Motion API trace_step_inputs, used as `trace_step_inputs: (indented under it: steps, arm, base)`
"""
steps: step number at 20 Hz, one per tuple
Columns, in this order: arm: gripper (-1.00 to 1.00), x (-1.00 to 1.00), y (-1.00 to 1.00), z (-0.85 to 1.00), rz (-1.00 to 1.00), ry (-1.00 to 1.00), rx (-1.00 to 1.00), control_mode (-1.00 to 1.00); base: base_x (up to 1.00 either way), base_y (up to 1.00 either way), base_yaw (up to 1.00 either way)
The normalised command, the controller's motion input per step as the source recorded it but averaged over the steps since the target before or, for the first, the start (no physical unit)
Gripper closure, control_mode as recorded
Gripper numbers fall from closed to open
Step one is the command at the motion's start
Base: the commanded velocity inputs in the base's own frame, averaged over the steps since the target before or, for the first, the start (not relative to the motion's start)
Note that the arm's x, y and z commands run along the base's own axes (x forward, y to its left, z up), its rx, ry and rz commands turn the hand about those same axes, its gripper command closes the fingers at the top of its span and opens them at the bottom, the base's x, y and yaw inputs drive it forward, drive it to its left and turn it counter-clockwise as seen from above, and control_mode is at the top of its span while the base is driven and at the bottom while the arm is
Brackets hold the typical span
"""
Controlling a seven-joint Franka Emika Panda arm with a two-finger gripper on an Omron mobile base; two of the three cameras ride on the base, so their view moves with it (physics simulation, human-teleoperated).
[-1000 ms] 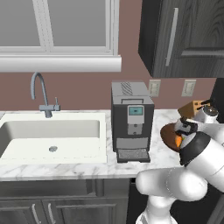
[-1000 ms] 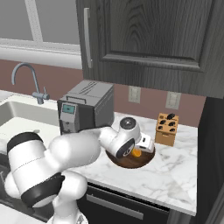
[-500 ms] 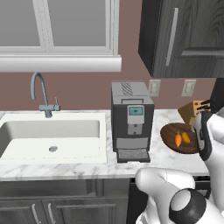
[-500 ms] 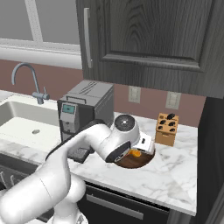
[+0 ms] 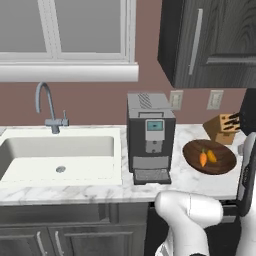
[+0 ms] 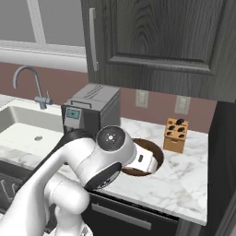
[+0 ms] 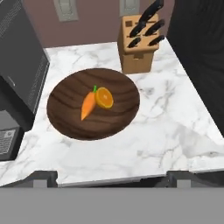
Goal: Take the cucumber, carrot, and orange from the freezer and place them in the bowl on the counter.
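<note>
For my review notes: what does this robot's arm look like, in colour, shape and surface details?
The glossy white arm is built of thick, rounded, tube-like segments. A round grey cap with small dots closes one joint. A dark band marks a joint seam, and a long black strip runs along a link. In the hand view, the dark grey gripper has two small blocky tips.

The left base view looks forward and down from behind the arm at the sink (image 5: 60, 155), coffee machine (image 5: 150, 137) and bowl (image 5: 209, 156) on the worktop (image 5: 100, 190). The right base view takes the same stretch from the other side — bowl (image 6: 156, 156), knife block (image 6: 176, 134). The hand view looks steeply down, close over the bowl (image 7: 65, 109) — carrot (image 7: 87, 105) and orange (image 7: 105, 97) inside.
</note>
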Motion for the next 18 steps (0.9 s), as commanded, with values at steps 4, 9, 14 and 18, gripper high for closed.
trace_step_inputs:
  steps: [4, 9, 14, 18]
  arm:
    - [-1.00, 0.00, 0.00, 0.00, 0.00, 0.00, 0.00, 1.00]
    - [-1.00, 0.00, 0.00, 0.00, 0.00, 0.00, 0.00, 1.00]
    - [-1.00, 0.00, 0.00, 0.00, 0.00, 0.00, 0.00, 1.00]
    - [-1.00, 0.00, 0.00, 0.00, 0.00, 0.00, 0.00, 1.00]
  base:
    - [-1.00, 0.39, -0.02]
    - [-1.00, 0.37, 0.00]
    - [-0.98, 0.02, -0.03]
    - [-0.60, -0.72, -0.11]
